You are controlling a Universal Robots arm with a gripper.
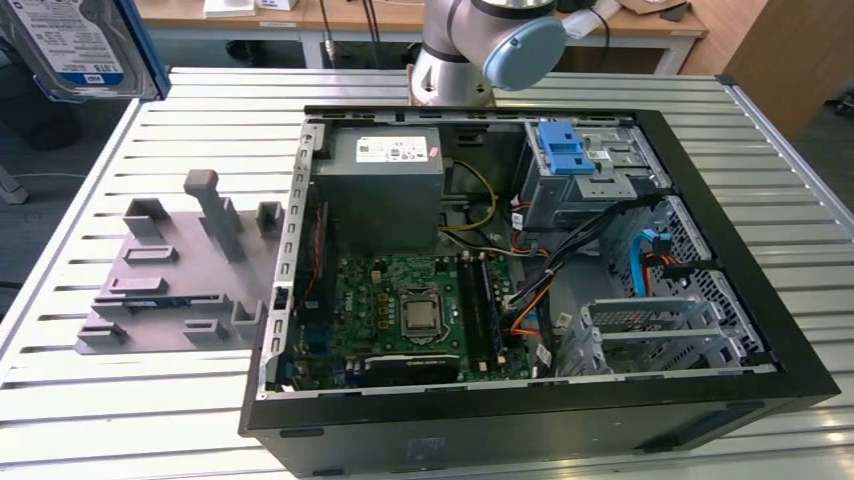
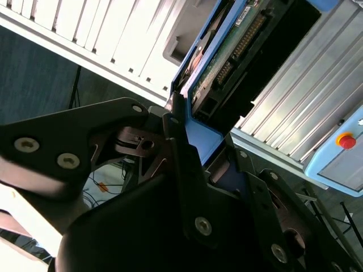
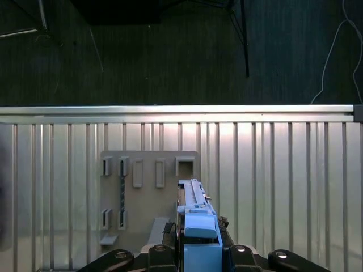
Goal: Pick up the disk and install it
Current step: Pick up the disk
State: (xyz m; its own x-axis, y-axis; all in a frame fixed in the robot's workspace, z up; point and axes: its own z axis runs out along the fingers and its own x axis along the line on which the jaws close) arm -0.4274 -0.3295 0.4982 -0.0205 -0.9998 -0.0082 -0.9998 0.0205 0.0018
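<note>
Currently the gripper point(image 3: 198, 243) is closed on the disk point(image 3: 194, 208), its black fingers point(image 3: 169, 231) pressing on either side of the blue carrier frame (the drive is seen edge-on in the first wrist view). In the second wrist view the gripper point(image 2: 207, 146) clamps the frame's lower corner, and the disk point(image 2: 232, 45) shows its green circuit-board side.

In the exterior view the disk point(image 1: 74, 48) is held upright in the air at the exterior view's left, above the far corner of the slatted metal table point(image 1: 134, 420), label facing the camera. It is well apart from the open computer case point(image 1: 747, 300).

Below the held disk, the grey fixture plate point(image 3: 142, 187) lies flat on the table; in the exterior view this fixture plate point(image 1: 180, 275) sits just beside the case. Inside the case, a blue latch point(image 1: 563, 150) tops the drive bay, beside the grey power supply point(image 1: 380, 185).
</note>
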